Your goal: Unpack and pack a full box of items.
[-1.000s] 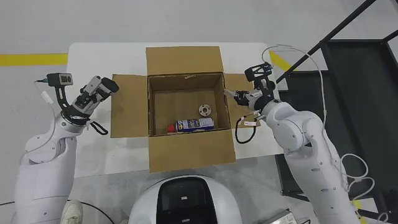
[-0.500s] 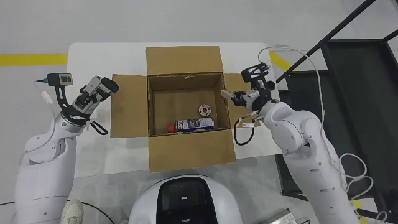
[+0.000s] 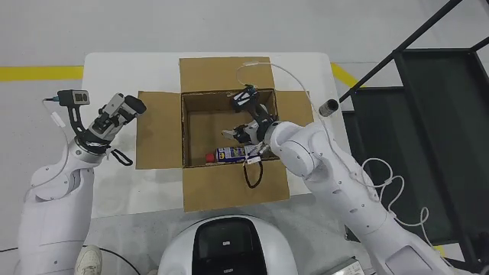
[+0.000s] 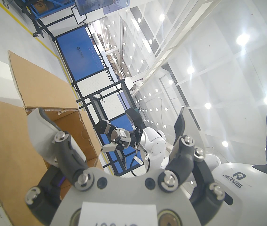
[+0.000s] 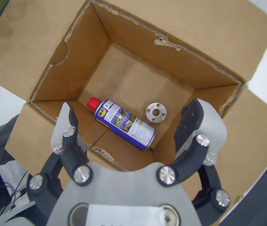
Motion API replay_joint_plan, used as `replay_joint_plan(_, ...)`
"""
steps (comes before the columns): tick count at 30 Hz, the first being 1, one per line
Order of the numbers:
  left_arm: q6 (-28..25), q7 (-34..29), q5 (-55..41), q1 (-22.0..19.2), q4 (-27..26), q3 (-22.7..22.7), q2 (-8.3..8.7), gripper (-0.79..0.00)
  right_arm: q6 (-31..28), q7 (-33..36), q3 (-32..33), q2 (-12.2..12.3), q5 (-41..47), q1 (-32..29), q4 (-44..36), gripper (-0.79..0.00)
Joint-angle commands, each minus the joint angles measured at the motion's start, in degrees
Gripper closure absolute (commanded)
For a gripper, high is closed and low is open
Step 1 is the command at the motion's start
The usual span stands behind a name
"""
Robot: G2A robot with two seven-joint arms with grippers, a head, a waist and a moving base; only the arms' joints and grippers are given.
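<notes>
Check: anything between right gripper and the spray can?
Nothing visible. The right gripper is open over the open box; the spray can lies exposed on its floor, the metal flange beside it, apart.

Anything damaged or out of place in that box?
The box has ragged, torn rims, with a loose cardboard scrap hanging off one wall's top edge. Inside, the spray can lies on its side beside the metal flange; nothing looks spilled.

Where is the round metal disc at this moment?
In the right wrist view, the metal disc lies flat on the floor of the open cardboard box, beside the spray can.
</notes>
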Motion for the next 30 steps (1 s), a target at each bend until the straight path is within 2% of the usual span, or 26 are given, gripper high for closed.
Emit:
replay_joint_plan(1, 0.0, 0.0, 0.0, 0.0, 0.0, 0.0, 0.0, -0.785, 1.61, 0.9, -1.06, -0.41, 0.99, 1.15, 2.1, -0.785)
replay_joint_plan(5, 0.0, 0.0, 0.0, 0.0, 0.0, 0.0, 0.0, -0.785, 4.46, 1.97, -2.51, -0.93, 0.03, 2.14, 5.65, -0.785)
replay_joint_plan(30, 0.0, 0.0, 0.0, 0.0, 0.0, 0.0, 0.0, -0.785, 4.46, 1.97, -2.51, -0.93, 0.03, 2.14, 5.65, -0.785)
